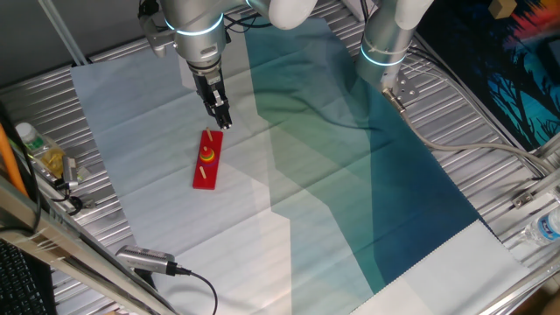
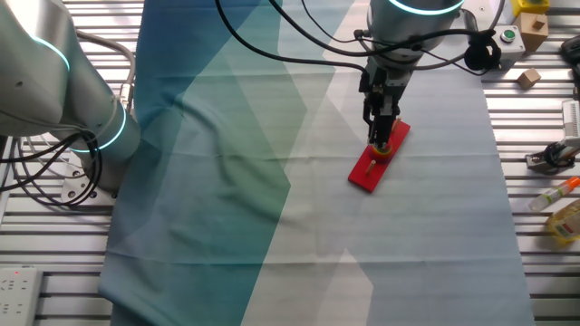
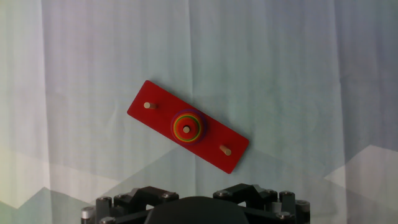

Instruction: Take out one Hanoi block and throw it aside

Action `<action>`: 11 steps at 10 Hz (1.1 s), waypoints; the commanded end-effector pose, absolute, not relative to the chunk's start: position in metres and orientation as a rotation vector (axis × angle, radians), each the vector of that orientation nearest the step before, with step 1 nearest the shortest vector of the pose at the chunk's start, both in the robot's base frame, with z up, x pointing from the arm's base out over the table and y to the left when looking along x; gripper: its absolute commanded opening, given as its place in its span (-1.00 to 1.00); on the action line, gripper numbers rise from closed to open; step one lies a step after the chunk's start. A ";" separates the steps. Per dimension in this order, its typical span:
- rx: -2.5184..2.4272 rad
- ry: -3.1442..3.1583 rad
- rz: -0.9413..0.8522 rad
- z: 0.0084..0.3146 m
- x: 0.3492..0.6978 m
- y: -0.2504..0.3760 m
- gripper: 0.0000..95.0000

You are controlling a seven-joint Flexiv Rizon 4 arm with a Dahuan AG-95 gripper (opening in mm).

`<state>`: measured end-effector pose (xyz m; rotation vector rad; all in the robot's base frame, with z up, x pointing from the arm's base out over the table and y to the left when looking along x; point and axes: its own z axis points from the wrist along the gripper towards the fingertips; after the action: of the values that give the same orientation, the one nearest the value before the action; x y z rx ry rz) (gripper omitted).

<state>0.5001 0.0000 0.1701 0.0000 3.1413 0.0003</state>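
Observation:
The red base board (image 3: 163, 111) lies slanted on the cloth, with three pegs. A stack of coloured discs sits on its middle peg, and the tiny red Hanoi block (image 3: 183, 130) is on top. In one fixed view the base (image 1: 206, 171) shows a yellow ring (image 1: 210, 156); my gripper (image 1: 222, 125) hangs just above its far end, apart from it. The other fixed view shows the gripper (image 2: 381, 143) over the base (image 2: 367, 174). The fingers are open, but how wide their gap is can't be read. The hand view shows only the gripper body, not the fingertips.
A second arm (image 1: 385, 44) stands at the back of the table and also shows in the other fixed view (image 2: 86, 109). A bottle (image 1: 31, 140) and a cabled device (image 1: 144, 259) sit at the left edge. Small wooden blocks (image 2: 530, 78) and tools (image 2: 553, 158) lie beside the cloth.

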 end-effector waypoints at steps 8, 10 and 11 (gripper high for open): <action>-0.153 3.113 0.042 0.170 0.500 0.000 -1.00; -0.158 3.114 0.041 0.170 0.500 0.000 -1.00; -0.159 3.114 0.040 0.170 0.500 0.000 -1.00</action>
<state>0.5000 0.0001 0.1702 -0.1596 3.1144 0.0397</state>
